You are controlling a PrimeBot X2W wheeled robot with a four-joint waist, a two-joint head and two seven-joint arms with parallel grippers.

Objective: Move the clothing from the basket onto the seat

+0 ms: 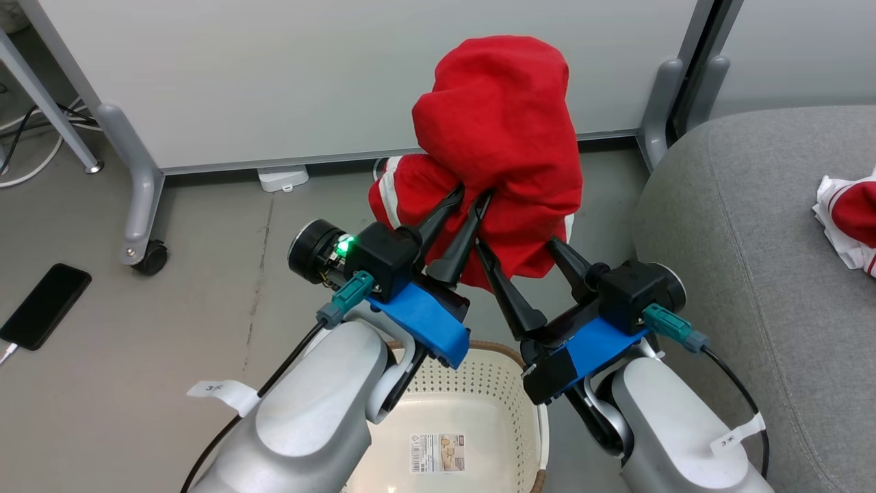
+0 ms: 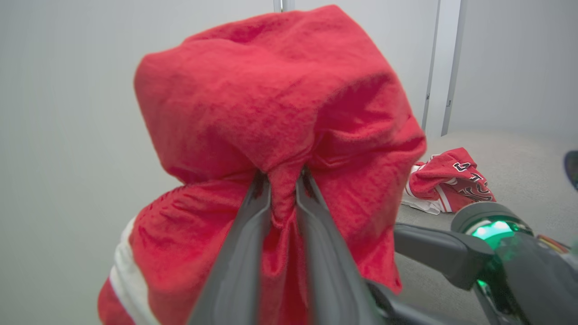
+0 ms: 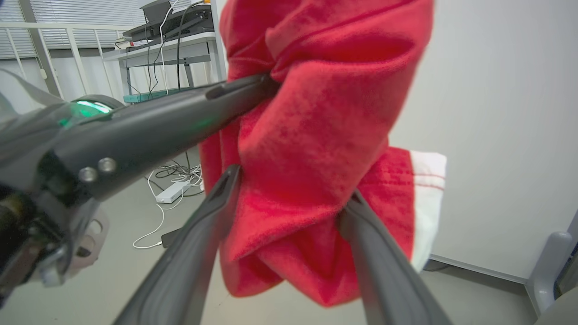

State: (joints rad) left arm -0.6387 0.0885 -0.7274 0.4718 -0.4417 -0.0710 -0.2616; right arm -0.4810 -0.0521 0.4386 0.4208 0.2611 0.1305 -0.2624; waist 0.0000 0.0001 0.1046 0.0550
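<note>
The left tool pinches a fold of the red garment, high above the basket. The right tool stands wide open around its lower part. The seat lies to the robot's right, nearer the right arm, and a second garment lies there. The bundle's long axis is hard to judge.

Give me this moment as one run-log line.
left end effector: shut on red garment, held above basket | right end effector: open, straddling its lower folds | seat: second garment lying there
</note>
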